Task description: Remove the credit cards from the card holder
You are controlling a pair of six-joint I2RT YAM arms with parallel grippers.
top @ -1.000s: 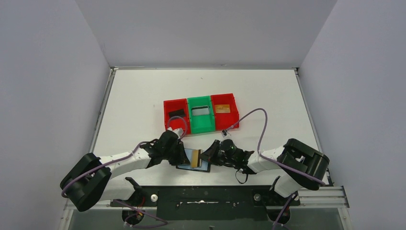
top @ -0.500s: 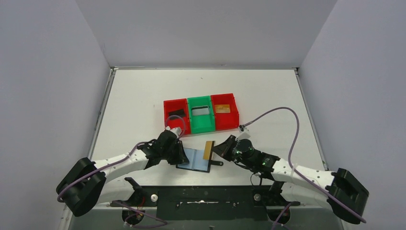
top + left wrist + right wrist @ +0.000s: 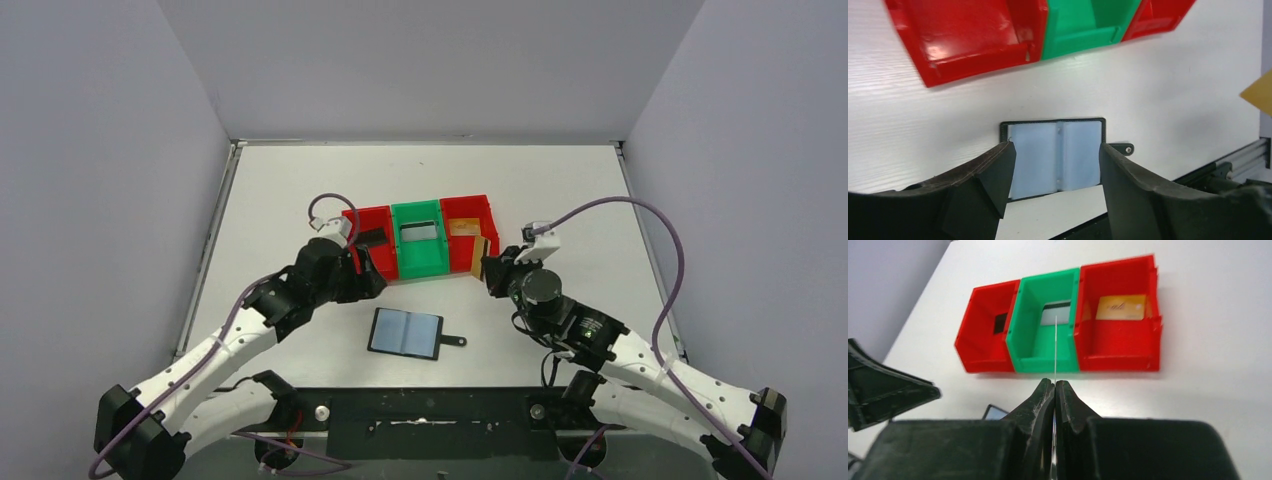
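The card holder [image 3: 405,333] [image 3: 1055,160] lies open and flat on the table, showing blue-grey pockets. My left gripper [image 3: 358,280] [image 3: 1055,145] hovers open above it, near the left red bin, holding nothing. My right gripper [image 3: 488,265] [image 3: 1054,382] is shut on an orange-gold credit card [image 3: 479,252] [image 3: 1260,92], held upright in front of the right red bin. In the right wrist view that card shows as a thin edge [image 3: 1055,350]. A black card [image 3: 1000,322], a silver-grey card [image 3: 1055,315] and an orange-gold card [image 3: 1120,307] lie in the bins.
Three bins stand in a row behind the holder: left red bin [image 3: 348,250], green bin [image 3: 420,262], right red bin [image 3: 487,215]. The black mounting rail [image 3: 430,405] runs along the table's near edge. Grey walls close in both sides.
My right gripper has drawn the orange-gold card out of the holder and carried it up and right to the right red bin. My left gripper opened and pulled back toward the left bin.
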